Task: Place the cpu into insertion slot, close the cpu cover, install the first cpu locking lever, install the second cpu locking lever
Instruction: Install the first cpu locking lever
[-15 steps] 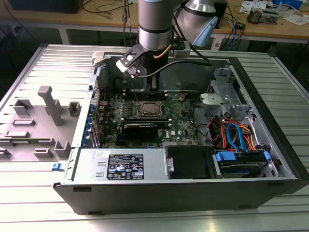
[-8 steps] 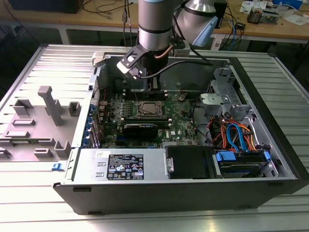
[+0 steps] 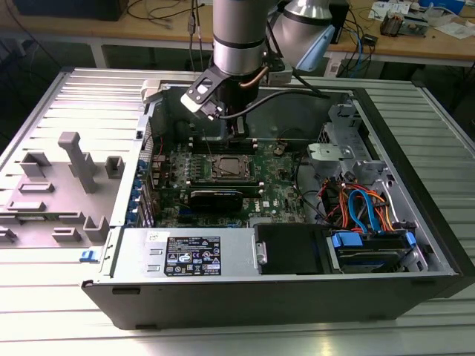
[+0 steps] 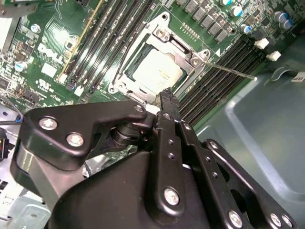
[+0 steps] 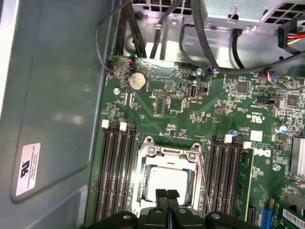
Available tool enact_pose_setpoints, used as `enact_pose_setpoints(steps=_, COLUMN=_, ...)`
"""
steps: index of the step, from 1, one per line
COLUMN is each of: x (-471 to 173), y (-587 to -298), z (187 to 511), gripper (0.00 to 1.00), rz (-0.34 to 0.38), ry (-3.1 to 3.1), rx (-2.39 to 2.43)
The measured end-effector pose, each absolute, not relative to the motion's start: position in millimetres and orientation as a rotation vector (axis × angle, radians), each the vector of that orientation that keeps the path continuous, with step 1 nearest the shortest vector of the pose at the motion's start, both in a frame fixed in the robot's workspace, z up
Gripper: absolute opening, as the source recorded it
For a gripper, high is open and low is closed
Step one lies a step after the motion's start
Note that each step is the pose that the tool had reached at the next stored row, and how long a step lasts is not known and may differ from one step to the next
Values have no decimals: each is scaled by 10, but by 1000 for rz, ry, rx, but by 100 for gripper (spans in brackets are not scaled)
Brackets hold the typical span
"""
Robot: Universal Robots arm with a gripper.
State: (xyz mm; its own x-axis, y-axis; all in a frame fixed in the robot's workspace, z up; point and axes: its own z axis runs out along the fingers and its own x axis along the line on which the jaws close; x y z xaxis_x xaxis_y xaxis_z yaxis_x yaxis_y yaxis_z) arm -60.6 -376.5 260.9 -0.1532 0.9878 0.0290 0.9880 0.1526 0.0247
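Closed hand (image 5: 167, 192) vertical above the cpu (image 5: 164, 176)

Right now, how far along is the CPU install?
Done: the flat silver-grey square cpu sits in the square metal-rimmed insertion slot, with the thin silvery metal cpu cover down over it. In hand: nothing; the black hand, shut, hovers above the slot. Left: one thin metal lever rod juts free over the long black memory slots.
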Motion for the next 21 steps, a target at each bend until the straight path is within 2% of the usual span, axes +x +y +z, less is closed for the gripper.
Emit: enact_pose_setpoints(steps=21, x=-607, y=-3766, z=2610, gripper=11, rz=-58, ry=-2567, rx=-1794)
